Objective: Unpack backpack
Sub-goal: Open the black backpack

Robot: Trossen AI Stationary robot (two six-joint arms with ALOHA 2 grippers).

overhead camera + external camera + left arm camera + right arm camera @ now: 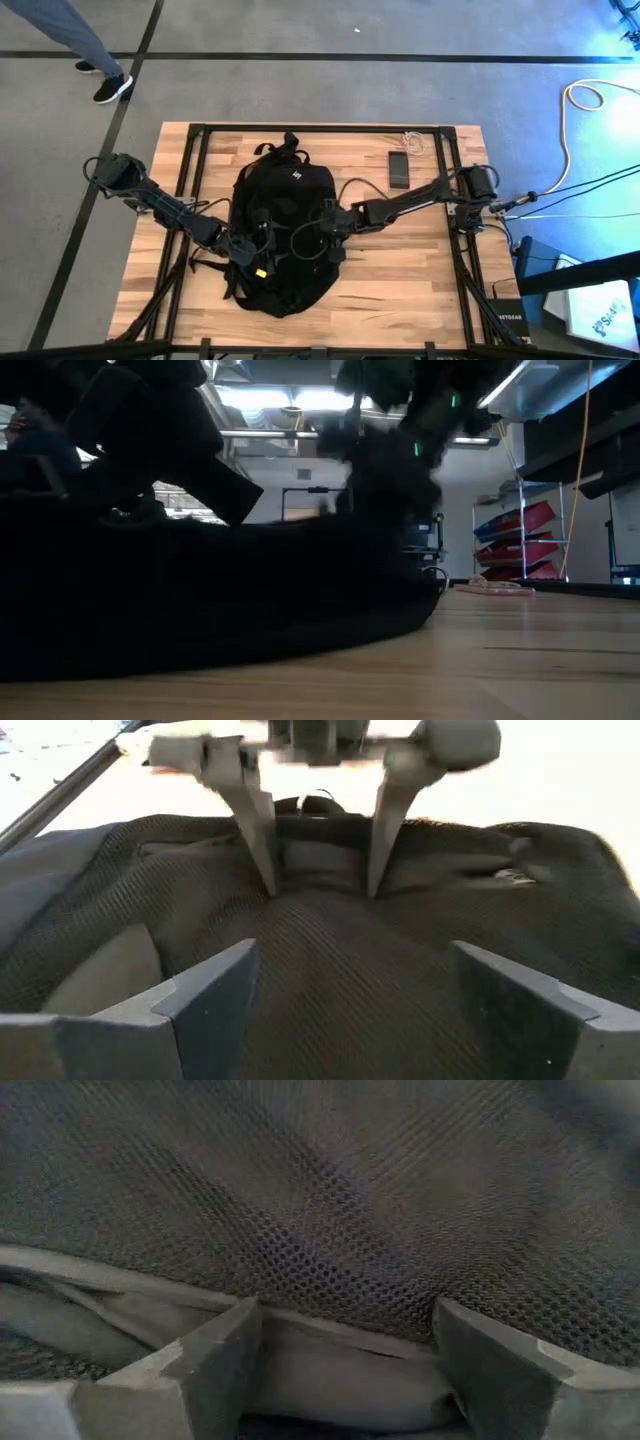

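Backpack (285,225): black, soft mesh fabric, lying flat at table (420,275) centre, top loop toward 12 o'clock. Likely limp, saggy, fairly light; best taken by a fold or zipper edge. Left gripper (250,248) at its 9 o'clock side, jaws apart, empty. Right gripper (322,222) at 3 o'clock side, jaws apart against the mesh.

Wood table (420,270) w/ backpack (285,215), phone (398,169), white cable (412,141)

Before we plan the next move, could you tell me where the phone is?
High view: the phone lies flat on the table's far right, just right of the backpack.
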